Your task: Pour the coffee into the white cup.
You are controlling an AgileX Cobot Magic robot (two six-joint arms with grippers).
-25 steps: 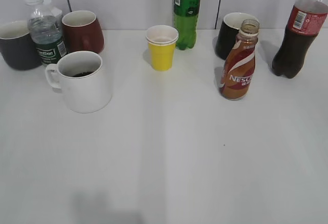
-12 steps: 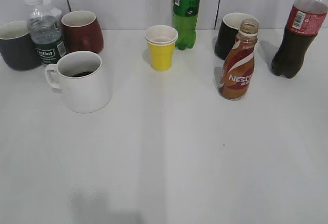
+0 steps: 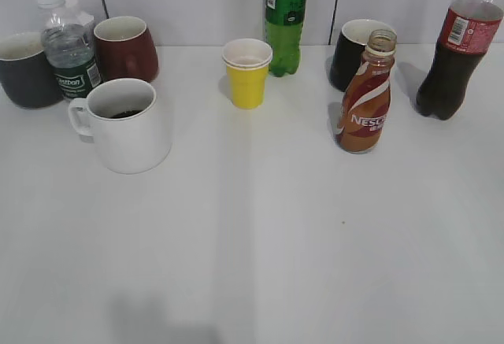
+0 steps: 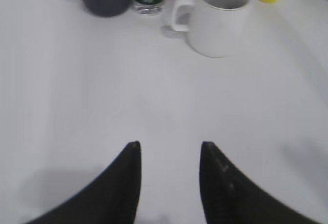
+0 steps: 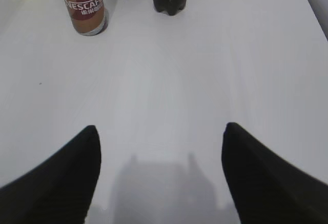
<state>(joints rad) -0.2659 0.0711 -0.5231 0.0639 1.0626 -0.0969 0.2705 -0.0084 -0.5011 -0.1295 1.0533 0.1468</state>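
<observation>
In the exterior view, the white cup point(image 3: 122, 125) is seen standing upright at the left of the frame on the white surface point(image 3: 260, 234), with a little dark liquid visible at its bottom. The coffee bottle point(image 3: 365, 96), uncapped and upright, is seen at the right of the frame, well apart from the cup. A yellow cup point(image 3: 247, 72) and a green bottle point(image 3: 284, 17) are placed near the upper centre, a water bottle point(image 3: 68, 45), a grey mug point(image 3: 25, 68) and a dark red mug point(image 3: 124, 47) at the upper left, a black mug point(image 3: 353, 53) and a cola bottle point(image 3: 458, 49) at the upper right. No arm is shown here. Compared with the earlier frames, nothing is seen to have been moved.

In the left wrist view, the left end effector point(image 4: 169, 175) is shown at the bottom of the frame with its fingers apart and nothing between them; the white cup point(image 4: 218, 16) is seen at the top right.

In the right wrist view, the right end effector point(image 5: 161, 170) is shown spread wide and empty at the bottom edge; the coffee bottle point(image 5: 83, 6) is seen at the upper left.
</observation>
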